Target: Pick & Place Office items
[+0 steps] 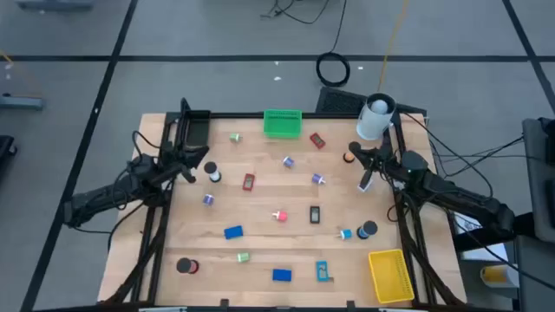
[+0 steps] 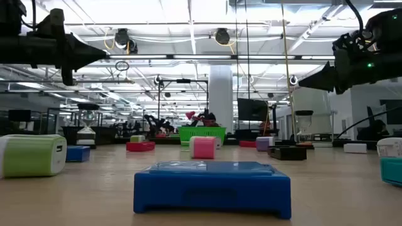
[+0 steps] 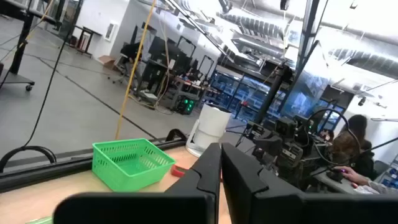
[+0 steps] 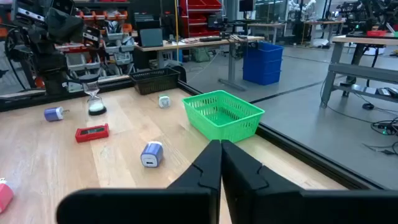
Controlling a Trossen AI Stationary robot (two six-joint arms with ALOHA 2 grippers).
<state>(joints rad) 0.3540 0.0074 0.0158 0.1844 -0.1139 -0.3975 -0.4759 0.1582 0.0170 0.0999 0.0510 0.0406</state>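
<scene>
The office items lie scattered flat on the wooden table (image 1: pixel 260 199): red blocks (image 1: pixel 249 181) (image 1: pixel 316 140), blue blocks (image 1: pixel 232 232) (image 1: pixel 282 275), hourglasses with black ends (image 1: pixel 184 266) (image 1: pixel 368 229), and small green, purple, pink and cyan plug chargers. My left gripper (image 1: pixel 192 169) hangs shut above the table's left side, beside an hourglass. My right gripper (image 1: pixel 366 178) hangs shut above the right side. In the low view both grippers (image 2: pixel 100 53) (image 2: pixel 304 81) stand well above the table. Each wrist view shows shut fingertips (image 3: pixel 221 155) (image 4: pixel 220 146) with nothing between them.
A green bin (image 1: pixel 282 123) stands at the far edge, a black bin (image 1: pixel 195 130) at the far left, a yellow bin (image 1: pixel 390 275) at the near right. A big white cylinder (image 1: pixel 375 117) stands at the far right corner. A person (image 3: pixel 354 143) sits beyond the table.
</scene>
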